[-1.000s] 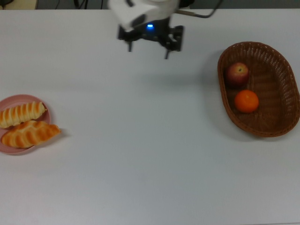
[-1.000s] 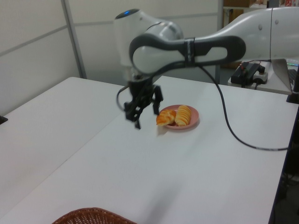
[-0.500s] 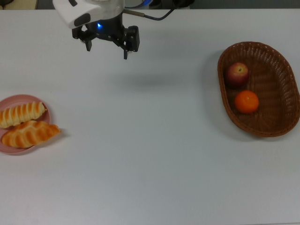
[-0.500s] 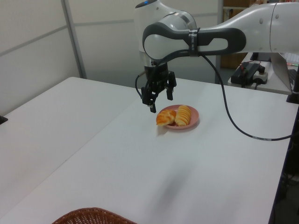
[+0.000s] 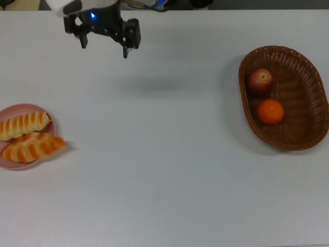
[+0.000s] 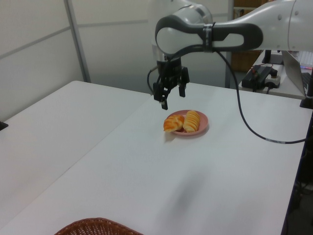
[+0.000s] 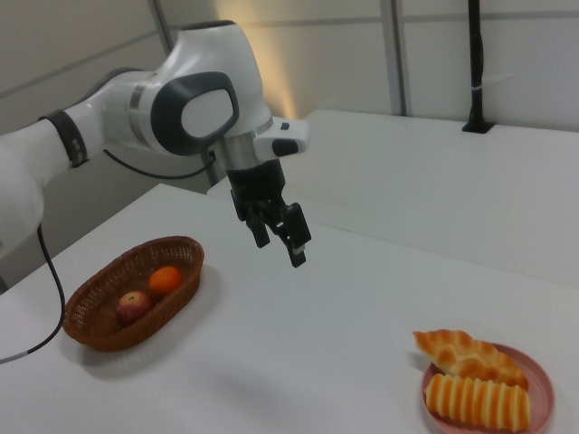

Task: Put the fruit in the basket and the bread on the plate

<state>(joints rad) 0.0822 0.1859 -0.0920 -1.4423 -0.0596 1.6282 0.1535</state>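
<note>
Both fruits (image 5: 264,95) sit in the basket (image 5: 303,134), both loaves (image 5: 28,136) on the plate (image 5: 7,110). The hand (image 5: 104,45) hangs spread wide, holding nothing, above the surface (image 5: 164,170). Best to lift clear without brushing the bread.

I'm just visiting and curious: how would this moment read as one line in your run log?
tool: open, empty, above table | apple and orange: in basket | both loaves: on plate | task: looks done

The left view's bottom edge cuts the basket (image 6: 98,226) (only rim shows).
</note>
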